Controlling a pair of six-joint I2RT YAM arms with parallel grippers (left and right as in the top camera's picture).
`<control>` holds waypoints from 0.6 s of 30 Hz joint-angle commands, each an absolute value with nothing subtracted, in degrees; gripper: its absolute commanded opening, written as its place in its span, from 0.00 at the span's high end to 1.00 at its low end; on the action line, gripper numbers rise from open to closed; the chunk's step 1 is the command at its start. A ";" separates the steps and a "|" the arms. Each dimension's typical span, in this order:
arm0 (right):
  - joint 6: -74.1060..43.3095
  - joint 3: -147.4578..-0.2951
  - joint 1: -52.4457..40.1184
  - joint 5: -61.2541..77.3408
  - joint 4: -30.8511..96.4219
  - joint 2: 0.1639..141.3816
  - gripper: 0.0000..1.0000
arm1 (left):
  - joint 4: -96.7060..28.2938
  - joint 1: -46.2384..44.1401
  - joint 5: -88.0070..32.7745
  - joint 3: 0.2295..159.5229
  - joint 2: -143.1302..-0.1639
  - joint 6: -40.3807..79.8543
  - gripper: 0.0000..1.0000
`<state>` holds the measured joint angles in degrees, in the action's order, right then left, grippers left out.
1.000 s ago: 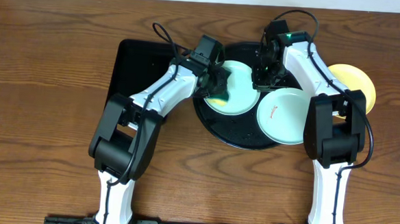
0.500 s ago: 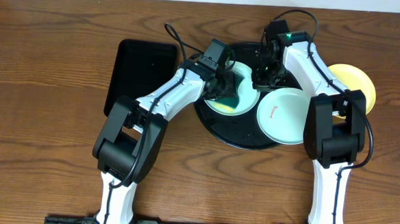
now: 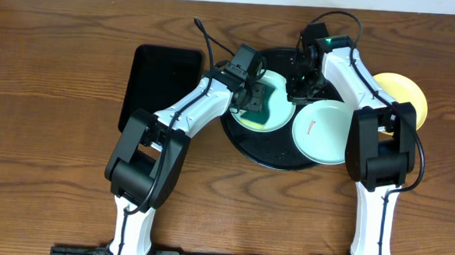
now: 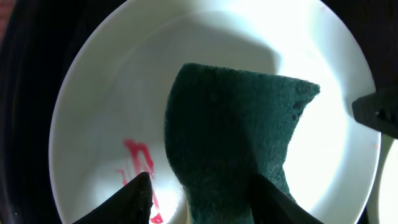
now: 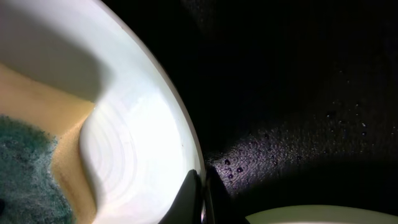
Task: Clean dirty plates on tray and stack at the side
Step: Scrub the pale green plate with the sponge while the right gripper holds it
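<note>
A round black tray (image 3: 267,151) holds two pale mint plates. The left plate (image 3: 279,103) has red smears (image 4: 140,163) on it. My left gripper (image 3: 250,97) is part open around a green and yellow sponge (image 4: 233,143) and presses it onto that plate (image 4: 112,93). My right gripper (image 3: 300,86) is shut on the same plate's rim (image 5: 155,143). The second plate (image 3: 325,133) lies at the tray's right and has a small red mark. A pale yellow plate (image 3: 409,94) lies on the table to the right, beside the tray.
A smaller rectangular black tray (image 3: 158,81) lies to the left of the round tray. The table is brown wood (image 3: 48,134). Water drops show on the black tray's floor (image 5: 280,93).
My left gripper stayed in place over the plate, turned a little and opened wider. The right gripper has stayed on the rim.
</note>
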<state>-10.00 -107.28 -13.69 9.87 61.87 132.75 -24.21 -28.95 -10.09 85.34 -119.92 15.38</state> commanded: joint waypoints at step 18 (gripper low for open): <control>-8.93 -107.11 -14.41 9.69 62.41 134.17 0.99 | -28.49 -29.98 -11.81 85.52 -117.86 12.08 0.49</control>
